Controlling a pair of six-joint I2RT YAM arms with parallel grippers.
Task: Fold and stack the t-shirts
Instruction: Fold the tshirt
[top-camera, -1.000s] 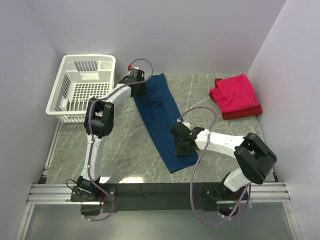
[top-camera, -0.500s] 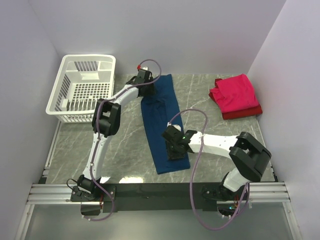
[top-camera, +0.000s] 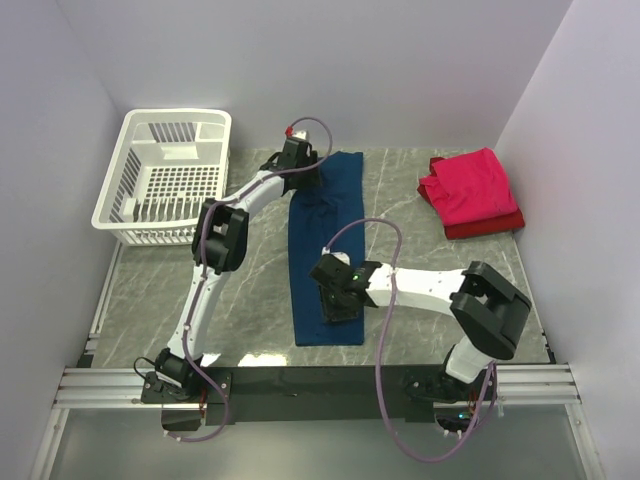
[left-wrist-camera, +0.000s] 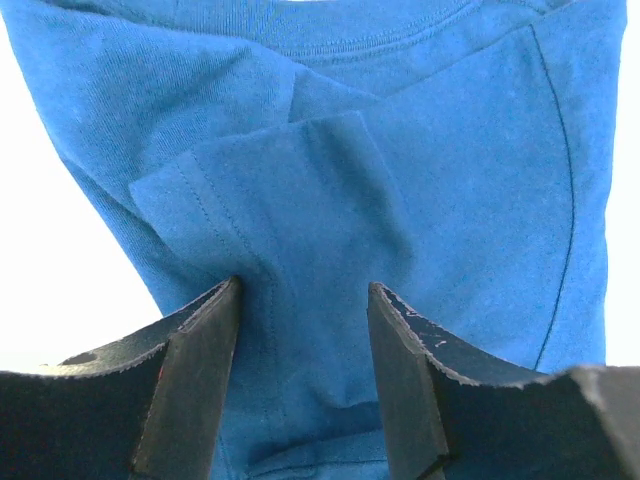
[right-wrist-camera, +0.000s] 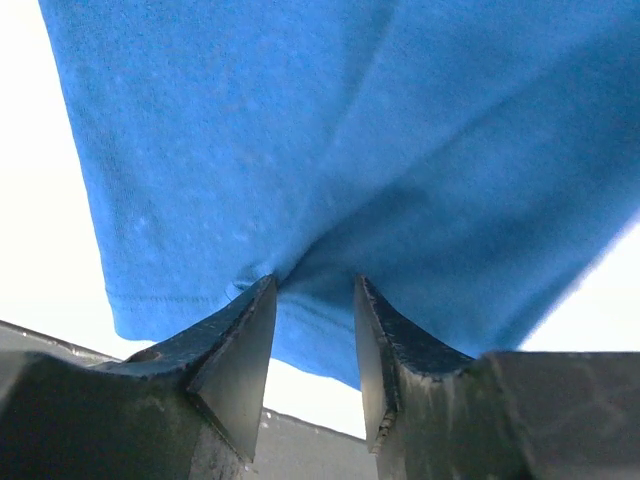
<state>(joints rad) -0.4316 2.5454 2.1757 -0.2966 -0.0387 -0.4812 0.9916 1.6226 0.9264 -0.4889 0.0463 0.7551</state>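
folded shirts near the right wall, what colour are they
Pinkish-red shirt on top, a darker red one under it; clearest in the top external view.

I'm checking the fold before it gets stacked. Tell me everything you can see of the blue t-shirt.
The blue t-shirt is soft knit cloth, folded into a long narrow strip lying flat on the grey table, collar end far, hem near. The left gripper rests on its far end, the right gripper on its near end.

Matt cloth on a polished, stone-look table (top-camera: 250, 290)
I see soft fine knit on the blue t-shirt (left-wrist-camera: 450, 180); the basket (top-camera: 112, 180) looks smooth plastic.
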